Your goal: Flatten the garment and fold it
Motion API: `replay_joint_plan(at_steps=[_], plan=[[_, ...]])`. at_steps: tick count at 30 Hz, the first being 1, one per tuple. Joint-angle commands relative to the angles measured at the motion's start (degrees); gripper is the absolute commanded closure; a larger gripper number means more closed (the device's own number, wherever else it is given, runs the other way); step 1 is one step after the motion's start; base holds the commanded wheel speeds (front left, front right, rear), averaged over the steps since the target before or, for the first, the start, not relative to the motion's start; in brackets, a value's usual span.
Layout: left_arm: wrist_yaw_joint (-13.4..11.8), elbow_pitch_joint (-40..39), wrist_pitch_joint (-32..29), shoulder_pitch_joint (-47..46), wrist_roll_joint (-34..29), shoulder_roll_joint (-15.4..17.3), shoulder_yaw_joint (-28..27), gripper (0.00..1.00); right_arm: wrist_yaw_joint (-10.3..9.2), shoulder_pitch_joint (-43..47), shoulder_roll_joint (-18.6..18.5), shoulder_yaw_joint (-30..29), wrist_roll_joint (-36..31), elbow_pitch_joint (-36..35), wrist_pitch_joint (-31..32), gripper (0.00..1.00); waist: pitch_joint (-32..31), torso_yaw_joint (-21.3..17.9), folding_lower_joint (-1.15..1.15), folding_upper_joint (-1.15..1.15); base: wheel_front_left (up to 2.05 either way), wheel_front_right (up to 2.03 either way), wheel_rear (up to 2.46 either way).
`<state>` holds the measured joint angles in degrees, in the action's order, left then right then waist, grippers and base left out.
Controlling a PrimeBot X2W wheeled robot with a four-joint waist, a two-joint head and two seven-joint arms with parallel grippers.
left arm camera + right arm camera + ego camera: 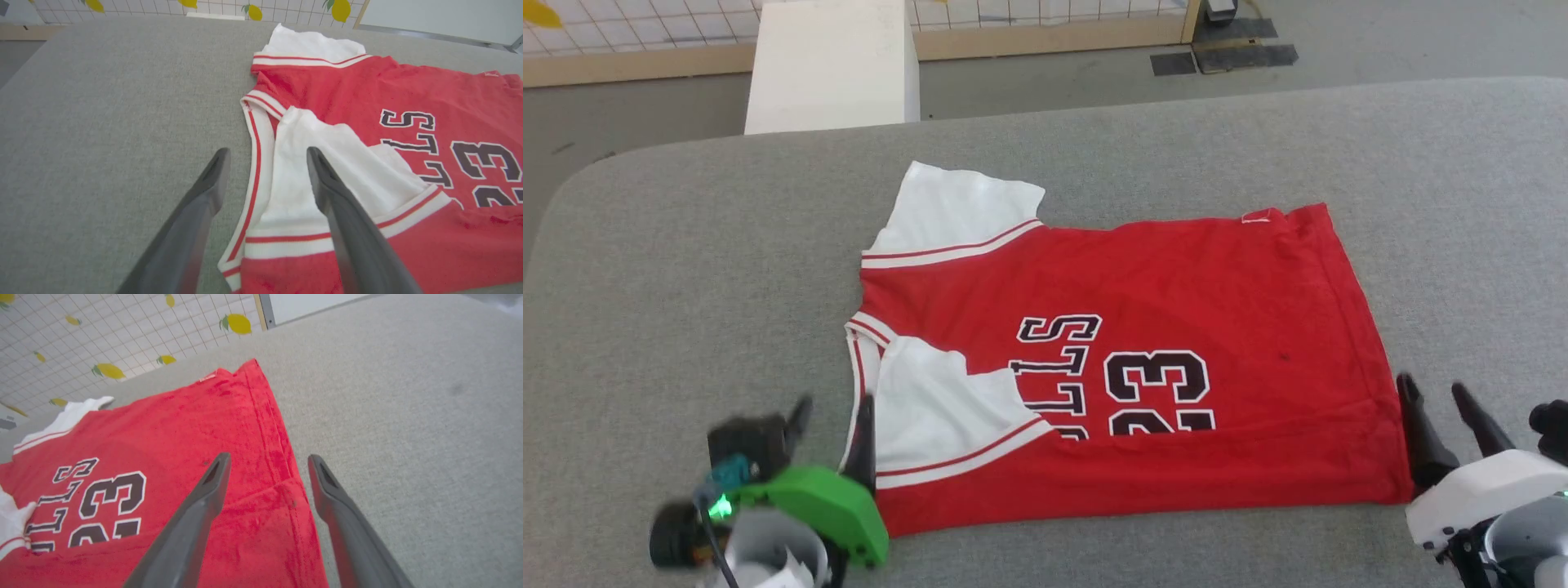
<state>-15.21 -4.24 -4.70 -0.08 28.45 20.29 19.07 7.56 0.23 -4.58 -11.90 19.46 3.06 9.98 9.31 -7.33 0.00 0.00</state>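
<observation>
Garment [1176,286] spread on grey table [686,286], between grippers. Left gripper [835,404] spread wide, fingers astride striped armhole trim. Right gripper [1431,384] spread wide, fingers astride hem edge.

I seem to work in a staged test room; my grey cloth-covered table [686,245] faces a wood-framed backdrop [122,326] printed with tiles and lemons [239,323]; bare grey floor [1380,41] and a plain white block [833,65] lie between.

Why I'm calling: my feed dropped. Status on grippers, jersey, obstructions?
Left gripper open at shoulder end, right gripper open at hem corner. Jersey flat on grey table, shoulder flaps white-side up. Nothing in the way.
</observation>
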Motion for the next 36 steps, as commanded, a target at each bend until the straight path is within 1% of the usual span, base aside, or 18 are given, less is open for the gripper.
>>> replay_joint_plan(at_steps=[1, 4, 6, 8, 11, 12, 16, 21, 24, 26, 29, 31, 36], plan=[[1.01, 0.00, 1.62, -2.97, -1.57, 0.93, -0.20, 0.00, -0.08, 0.21, -0.80, 1.26, 0.70, -0.96, -3.07, 0.00, 1.01, -0.79, 0.00, 0.00, 0.00, 0.00, 0.00], [4.40, 1.41, 4.60, -9.66, -3.93, 2.52, 0.49, 0.00, -0.08, -0.43, -3.28, 4.74, 1.65, -1.98, -10.56, 0.00, 3.01, -1.73, 0.00, 0.00, 0.00, 0.00, 0.00], [6.88, 3.49, 5.39, -14.86, -5.05, 3.43, 1.11, 0.00, -0.08, -1.43, -4.94, 6.88, 2.26, -1.75, -14.66, 0.00, 4.53, -2.37, 0.00, 0.00, 0.00, 0.00, 0.00], [9.26, 6.00, 5.46, -20.61, -5.87, 4.16, 1.61, 0.00, -0.08, -2.90, -6.42, 8.96, 2.86, -1.55, -17.76, 0.00, 6.48, -3.19, 0.00, 0.00, 0.00, 0.00, 0.00], [12.48, 10.44, 4.26, -28.85, -6.37, 4.73, 2.32, 0.00, -0.08, -5.51, -8.38, 12.02, 3.53, -1.38, -20.62, 0.00, 9.37, -4.61, 0.00, 0.00, 0.00, 0.00, 0.00], [13.67, 12.45, 3.27, -31.87, -6.35, 4.87, 2.61, 0.00, -0.08, -6.65, -8.77, 12.94, 4.00, -1.31, -21.24, 0.00, 10.40, -5.23, 0.00, 0.00, 0.00, 0.00, 0.00], [17.12, 19.02, -1.46, -42.22, -6.58, 5.45, 3.64, 0.00, -0.08, -10.64, -9.67, 15.60, 4.84, -0.85, -22.56, 0.00, 14.44, -7.63, 0.00, 0.00, 0.00, 0.00, 0.00], [19.30, 26.49, -10.64, -53.08, -5.66, 6.08, 4.26, 0.00, -0.08, -14.68, -9.60, 18.09, 5.78, -0.46, -23.50, 0.00, 18.96, -10.56, 0.00, 0.00, 0.00, 0.00, 0.00], [19.23, 30.42, -17.77, -58.44, -5.60, 6.39, 4.76, 0.00, -0.08, -16.37, -9.39, 18.72, 5.46, -0.07, -23.90, 0.00, 20.94, -12.15, 0.00, 0.00, 0.00, 0.00, 0.00], [18.04, 32.20, -22.95, -60.83, -5.77, 6.54, 5.01, 0.00, -0.08, -16.95, -9.21, 18.82, 4.87, 0.13, -24.04, 0.00, 21.96, -13.01, 0.00, 0.00, 0.00, 0.00, 0.00], [15.79, 34.32, -31.04, -63.36, -6.71, 8.00, 5.44, 0.00, -0.08, -17.61, -8.78, 18.89, 3.85, 0.39, -24.16, 0.00, 23.32, -14.36, 0.00, 0.00, 0.00, 0.00, 0.00], [13.94, 34.91, -35.19, -63.98, -6.79, 8.95, 5.04, 0.00, -0.08, -17.90, -8.50, 19.06, 3.49, 0.51, -24.22, 0.00, 23.92, -15.05, 0.00, 0.00, 0.00, 0.00, 0.00], [10.60, 33.83, -42.36, -62.82, -5.57, 10.57, 3.73, 0.00, -0.08, -18.03, -8.21, 19.14, 3.10, 0.70, -24.33, 0.00, 24.74, -15.93, 0.00, 0.00, 0.00, 0.00, 0.00]])
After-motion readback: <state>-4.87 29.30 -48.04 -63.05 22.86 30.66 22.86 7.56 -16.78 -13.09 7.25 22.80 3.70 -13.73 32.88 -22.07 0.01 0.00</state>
